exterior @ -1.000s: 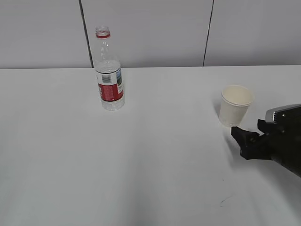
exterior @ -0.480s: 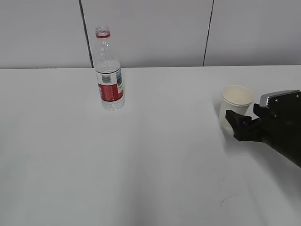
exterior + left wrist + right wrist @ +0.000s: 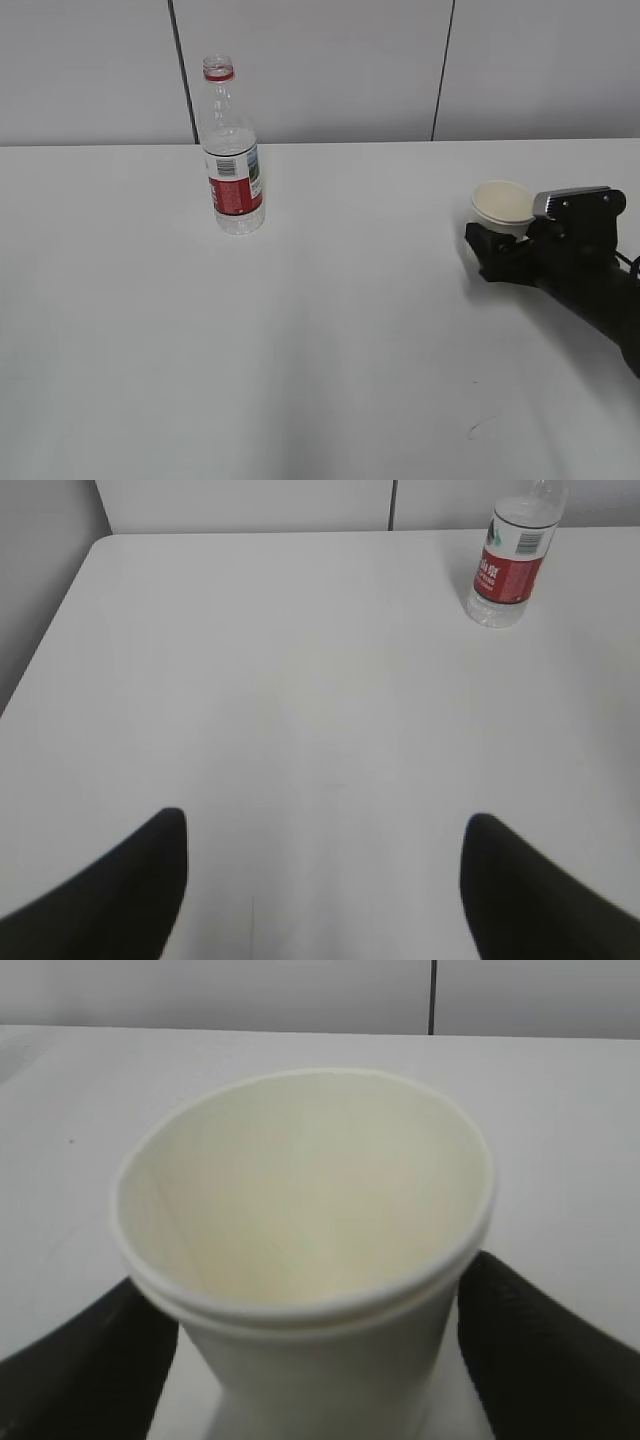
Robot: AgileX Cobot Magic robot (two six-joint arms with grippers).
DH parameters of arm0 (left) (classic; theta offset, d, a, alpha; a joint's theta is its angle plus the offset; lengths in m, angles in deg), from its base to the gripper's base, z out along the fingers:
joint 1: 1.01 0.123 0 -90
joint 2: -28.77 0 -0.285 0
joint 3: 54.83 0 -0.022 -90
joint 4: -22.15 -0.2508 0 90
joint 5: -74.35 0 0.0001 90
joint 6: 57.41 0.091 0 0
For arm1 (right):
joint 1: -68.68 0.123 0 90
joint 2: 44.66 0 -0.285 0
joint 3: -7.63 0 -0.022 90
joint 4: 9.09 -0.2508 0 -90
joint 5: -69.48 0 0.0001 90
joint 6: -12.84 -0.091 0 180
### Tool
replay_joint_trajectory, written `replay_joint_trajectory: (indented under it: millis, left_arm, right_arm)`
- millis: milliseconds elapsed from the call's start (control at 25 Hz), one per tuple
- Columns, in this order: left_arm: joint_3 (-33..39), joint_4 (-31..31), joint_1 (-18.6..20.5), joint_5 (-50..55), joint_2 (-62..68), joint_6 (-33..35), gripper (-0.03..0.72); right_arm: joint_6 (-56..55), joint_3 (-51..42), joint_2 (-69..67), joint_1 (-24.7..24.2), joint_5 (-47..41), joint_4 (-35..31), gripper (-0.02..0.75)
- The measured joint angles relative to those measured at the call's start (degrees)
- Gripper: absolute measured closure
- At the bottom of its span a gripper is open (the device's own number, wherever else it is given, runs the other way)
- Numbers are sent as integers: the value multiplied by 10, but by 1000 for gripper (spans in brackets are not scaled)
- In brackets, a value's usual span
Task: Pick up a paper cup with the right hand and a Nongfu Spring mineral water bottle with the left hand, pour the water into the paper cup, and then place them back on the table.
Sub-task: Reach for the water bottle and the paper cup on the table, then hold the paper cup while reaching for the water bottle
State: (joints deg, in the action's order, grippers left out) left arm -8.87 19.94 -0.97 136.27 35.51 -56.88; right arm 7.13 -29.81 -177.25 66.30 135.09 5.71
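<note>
Two jaws of the right hand (image 3: pixel 310 1360) stand spread with the paper cup (image 3: pixel 305 1250) upright between them on the tabletop (image 3: pixel 330 330), its wall not visibly pinched: the cup pick-up is in hand, and closing gently comes next, I judge. Well ahead of the left hand (image 3: pixel 320 880), whose jaws are spread and empty, stands the Nongfu Spring mineral water bottle (image 3: pixel 512 558), untouched.

Bottle (image 3: pixel 231 150) w/ red-and-white label (image 3: pixel 236 185), but print too small to read; no other text legible.
</note>
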Motion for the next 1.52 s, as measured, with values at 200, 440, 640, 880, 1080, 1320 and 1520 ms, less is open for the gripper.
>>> replay_joint_trajectory:
  millis: [200, 440, 640, 880, 1080, 1320, 1520]
  left_arm:
    - [0, 0, 0, 0, 0, 0, 179]
    - [0, 0, 0, 0, 0, 0, 179]
    - [0, 0, 0, 0, 0, 0, 179]
    - [0, 0, 0, 0, 0, 0, 179]
    - [0, 0, 0, 0, 0, 0, 179]
    - [-1, 0, 0, -5, 0, 0, 179]
    - [-13, 0, 0, -79, 33, 0, 179]
  right_arm:
    - [-4, 29, -25, 0, 0, 12, 86]
    - [-7, 42, -42, 0, 1, 22, 87]
    - [-7, 42, -42, 0, 1, 23, 151]
    - [-5, 43, -42, 0, 1, 31, 227]
    - [-2, 56, -42, 0, 1, 67, 234]
    - [-14, 61, -19, 0, 0, 126, 234]
    - [-53, 61, 16, 2, 0, 155, 234]
